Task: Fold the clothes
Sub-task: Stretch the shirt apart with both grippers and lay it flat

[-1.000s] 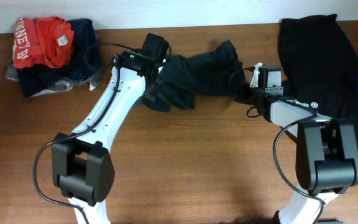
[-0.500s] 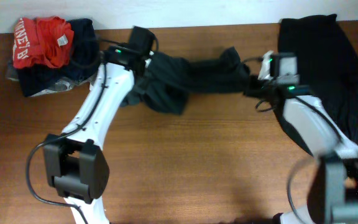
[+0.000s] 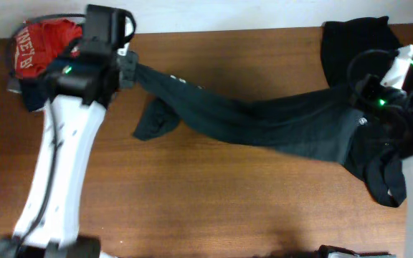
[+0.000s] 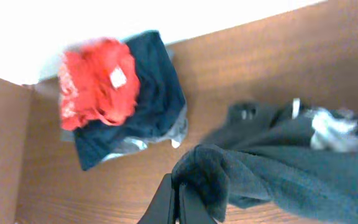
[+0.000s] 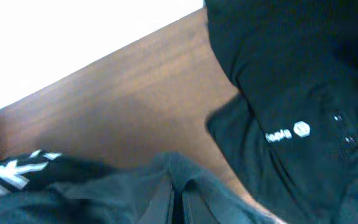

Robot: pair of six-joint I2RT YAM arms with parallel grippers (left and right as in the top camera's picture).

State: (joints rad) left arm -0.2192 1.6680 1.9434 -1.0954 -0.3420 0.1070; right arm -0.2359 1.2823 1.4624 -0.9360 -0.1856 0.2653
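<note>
1. Table (image 3: 228,215): brown wood surface, with a white wall along its far edge.

2. Black T-shirt (image 3: 264,122): it is pulled into a long band between the two grippers. The band runs from near the far-left corner across the middle of the table toward the right edge. A loose flap (image 3: 153,125) lies on the wood below the left end. The right end stops at the right gripper. In the right wrist view, white block lettering (image 5: 11,171) shows on the cloth at the lower left.

3. Left gripper (image 3: 130,69): its fingers are pressed together on the left end of the black T-shirt. In the left wrist view the cloth wraps in a bunch over the fingertips (image 4: 166,202).

4. Right gripper (image 3: 363,92): its fingers are pressed together on the right part of the same shirt. In the right wrist view the cloth folds over the fingertips (image 5: 160,202).

5. Far-left corner: a stack with a red garment (image 3: 49,43) on top, a navy garment (image 4: 148,81) under it and a grey garment (image 4: 129,145) at the bottom.

6. Far-right corner: a second black T-shirt (image 3: 357,43) lies spread out and carries a small white logo (image 5: 291,132).
</note>
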